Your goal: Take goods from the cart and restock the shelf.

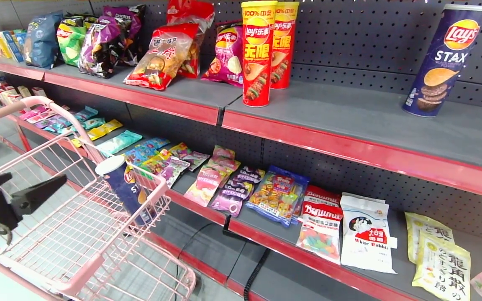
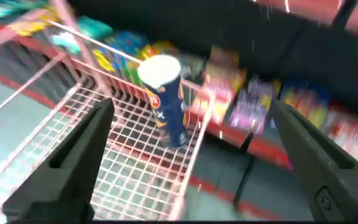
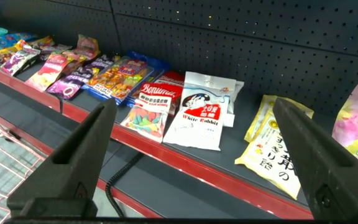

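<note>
A blue chip can (image 1: 126, 190) stands in the pink cart (image 1: 84, 269), leaning in the corner nearest the shelf (image 1: 266, 243). The left end effector (image 2: 191, 112) hovers above the cart's basket, fingers spread wide and clear of the can. The right end effector (image 3: 192, 107), also spread and holding nothing, hangs past the cart, before the shelf's candy bags (image 3: 148, 111).

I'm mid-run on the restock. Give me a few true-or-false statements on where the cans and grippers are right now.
1. A blue chip can stands inside the pink cart. True.
2. The left gripper is shut on that can. False: it is open and holds nothing, and the can is apart from it.
3. Two red chip cans stand on the upper shelf. True.
4. The right gripper holds a candy bag. False: it is open and empty, in front of the lower shelf.
</note>
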Tool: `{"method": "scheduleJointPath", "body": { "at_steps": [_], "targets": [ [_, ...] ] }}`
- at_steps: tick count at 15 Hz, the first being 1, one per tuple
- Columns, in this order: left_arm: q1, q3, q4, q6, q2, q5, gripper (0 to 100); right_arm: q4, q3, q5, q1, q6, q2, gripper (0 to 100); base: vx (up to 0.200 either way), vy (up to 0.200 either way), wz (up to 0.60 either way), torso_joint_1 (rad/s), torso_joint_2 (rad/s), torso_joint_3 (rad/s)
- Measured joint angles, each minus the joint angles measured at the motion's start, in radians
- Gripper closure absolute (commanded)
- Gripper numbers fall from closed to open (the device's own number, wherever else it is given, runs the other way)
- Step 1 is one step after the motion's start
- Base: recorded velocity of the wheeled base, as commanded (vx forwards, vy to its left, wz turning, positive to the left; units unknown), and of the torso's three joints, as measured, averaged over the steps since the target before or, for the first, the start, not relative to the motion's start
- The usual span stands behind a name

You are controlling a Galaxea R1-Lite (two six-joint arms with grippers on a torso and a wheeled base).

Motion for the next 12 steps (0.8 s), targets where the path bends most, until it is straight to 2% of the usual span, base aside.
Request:
{"method": "scheduleJointPath", "body": {
  "at_steps": [1, 2, 3, 4, 6, 8, 9, 12],
  "targets": [
    [0.064, 0.005, -0.05, 0.094, 0.107, -0.099, 0, 0.0, 0.0, 0.0, 0.0, 0.002, 0.0, 0, 0.0, 0.0, 0.0, 0.0, 0.0, 0.0],
    [0.118, 0.011, -0.102, 0.163, 0.205, -0.172, 0, 0.0, 0.0, -0.001, 0.0, 0.005, 0.0, 0, 0.0, 0.0, 0.0, 0.0, 0.0, 0.0],
    [0.158, 0.019, -0.161, 0.211, 0.301, -0.233, 0, 0.0, 0.0, -0.001, 0.0, 0.005, 0.0, 0, 0.0, 0.0, 0.0, 0.0, 0.0, 0.0],
    [0.181, 0.025, -0.224, 0.236, 0.38, -0.286, 0, 0.0, 0.0, -0.001, 0.0, 0.004, 0.0, 0, 0.0, 0.0, 0.0, 0.0, 0.0, 0.0],
    [0.204, 0.032, -0.374, 0.258, 0.527, -0.37, 0, 0.0, 0.0, -0.001, 0.0, 0.005, 0.0, 0, 0.0, 0.0, 0.0, 0.0, 0.0, 0.0],
    [0.206, 0.031, -0.484, 0.263, 0.633, -0.443, 0, 0.0, 0.0, 0.0, 0.0, 0.004, 0.0, 0, 0.0, 0.0, 0.0, 0.0, 0.0, 0.0],
    [0.205, 0.029, -0.506, 0.264, 0.674, -0.467, 0, 0.0, 0.0, 0.0, 0.0, 0.002, 0.0, 0, 0.0, 0.0, 0.0, 0.0, 0.0, 0.0],
    [0.201, -0.001, -0.539, 0.265, 0.768, -0.491, 0, 0.0, 0.0, 0.0, -0.001, 0.0, 0.0, 0, 0.0, 0.0, 0.0, 0.0, 0.0, 0.0]
  ]
}}
